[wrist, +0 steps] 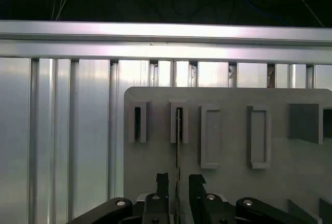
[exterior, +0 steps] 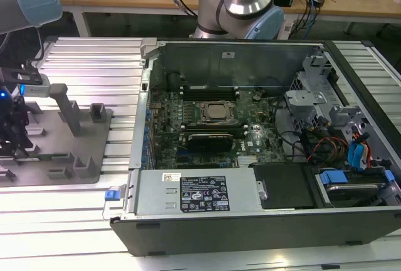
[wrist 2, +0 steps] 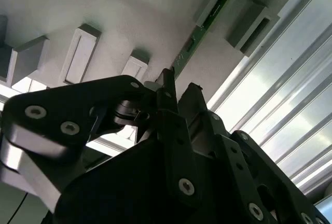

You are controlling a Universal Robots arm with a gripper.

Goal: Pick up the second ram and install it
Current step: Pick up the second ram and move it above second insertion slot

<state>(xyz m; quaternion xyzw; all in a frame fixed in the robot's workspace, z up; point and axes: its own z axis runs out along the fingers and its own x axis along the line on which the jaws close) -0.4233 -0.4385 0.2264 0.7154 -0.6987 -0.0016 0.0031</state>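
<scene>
The second ram (wrist: 178, 141) is a thin green board standing on edge in a slot of the grey tray (wrist: 228, 182). In the second wrist view the ram (wrist 2: 203, 24) runs from a tray slot down between the black fingers. My gripper (wrist: 178, 180) is open and straddles the near end of the stick, with a small gap on each side. The same gripper (wrist 2: 179, 86) shows its two fingertips on either side of the green edge. In the exterior view my gripper (exterior: 12, 127) hangs low over the tray (exterior: 56, 158) at the exterior view's left.
An upright post (exterior: 67, 108) and small blocks rise from the tray. The open computer case (exterior: 250, 127) lies to the exterior view's right, with the silver-capped processor (exterior: 218, 113) between dark memory slots (exterior: 210, 92). Ribbed aluminium table (wrist: 67, 130) surrounds the tray.
</scene>
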